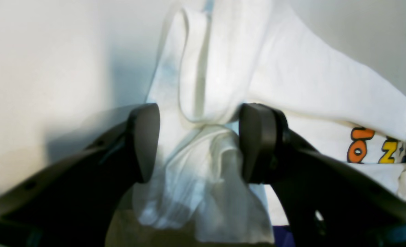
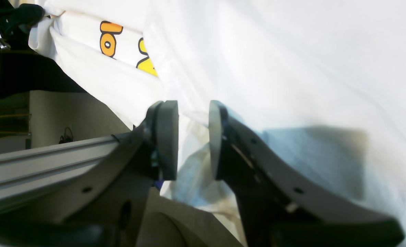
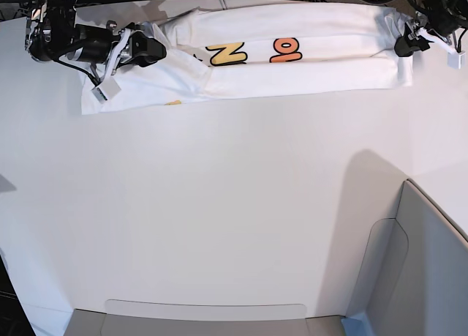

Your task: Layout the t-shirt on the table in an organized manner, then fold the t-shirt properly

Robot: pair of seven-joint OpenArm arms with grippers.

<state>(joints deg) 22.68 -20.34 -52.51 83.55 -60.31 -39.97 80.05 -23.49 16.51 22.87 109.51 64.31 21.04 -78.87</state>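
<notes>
T-shirt (image 3: 292, 65) hangs as a long folded band above the bench (image 3: 219, 204), stretched between the two grippers. Left gripper (image 1: 199, 142): jaws part-open, bunched shirt end held between the pads. Right gripper (image 2: 192, 137): jaws part-open, cloth between them; cannot tell whether it is gripped.

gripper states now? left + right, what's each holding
Left hand: partly open, fingers either side of a bunched end of the t-shirt, holding it.
Right hand: partly closed with t-shirt cloth between the fingers; a firm grip cannot be told.
</notes>
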